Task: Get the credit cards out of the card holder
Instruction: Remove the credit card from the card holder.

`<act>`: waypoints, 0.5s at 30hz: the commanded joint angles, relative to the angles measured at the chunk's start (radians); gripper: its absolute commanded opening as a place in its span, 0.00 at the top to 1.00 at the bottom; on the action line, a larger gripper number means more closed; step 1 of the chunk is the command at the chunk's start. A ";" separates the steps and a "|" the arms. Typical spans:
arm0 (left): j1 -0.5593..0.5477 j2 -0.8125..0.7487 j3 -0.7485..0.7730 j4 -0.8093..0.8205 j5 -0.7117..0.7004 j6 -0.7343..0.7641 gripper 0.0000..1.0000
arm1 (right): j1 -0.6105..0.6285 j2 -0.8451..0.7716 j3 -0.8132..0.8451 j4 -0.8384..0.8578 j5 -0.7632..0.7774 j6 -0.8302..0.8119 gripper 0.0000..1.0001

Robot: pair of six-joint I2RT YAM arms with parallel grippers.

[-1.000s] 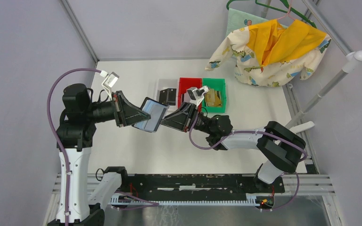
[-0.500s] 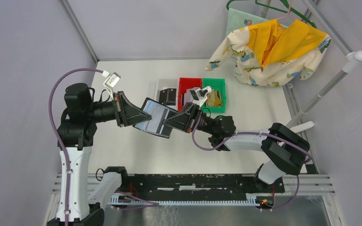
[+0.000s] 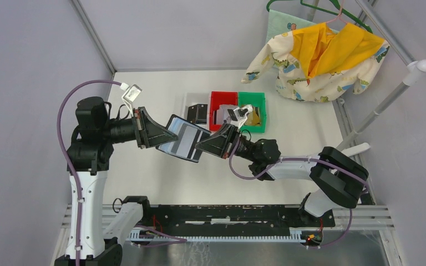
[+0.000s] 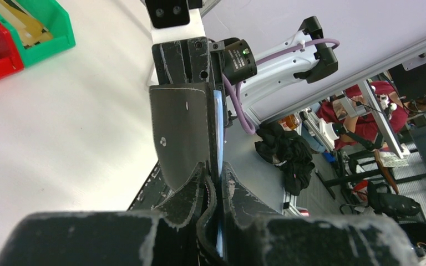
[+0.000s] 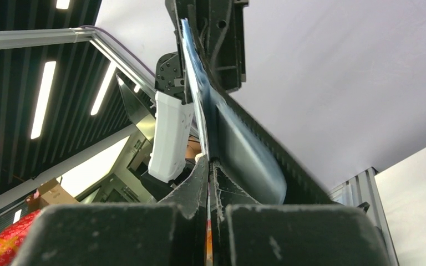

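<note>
Jaws of the left tool (image 3: 165,134) are clamped narrow on the left edge of the open holder (image 3: 184,139), which is held tilted above the desk (image 3: 155,88), just nearer and left of the red bin (image 3: 223,94). The right tool (image 3: 201,145) is pressed fully together at the holder's right edge; whether a card is pinched cannot be told. In the green bin (image 3: 252,94), right of the red bin, tan cards (image 3: 252,116) are seen.

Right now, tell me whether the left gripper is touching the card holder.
Touching. The left wrist view shows the left gripper clamped on the black flap of the card holder, both fingers pressed against it with no gap. The top view agrees.
</note>
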 commanded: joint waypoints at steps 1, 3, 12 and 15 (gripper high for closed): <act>0.003 -0.009 0.070 0.044 0.040 -0.052 0.98 | -0.013 -0.032 -0.024 0.406 0.018 -0.007 1.00; 0.003 -0.009 0.073 0.045 0.041 -0.054 0.98 | -0.012 -0.031 -0.023 0.407 0.023 -0.008 1.00; 0.003 -0.010 0.079 0.039 0.021 -0.030 0.98 | -0.038 -0.060 -0.050 0.407 0.013 -0.002 1.00; 0.003 0.001 0.121 -0.049 -0.014 0.070 0.98 | -0.078 -0.093 -0.091 0.406 -0.007 0.007 1.00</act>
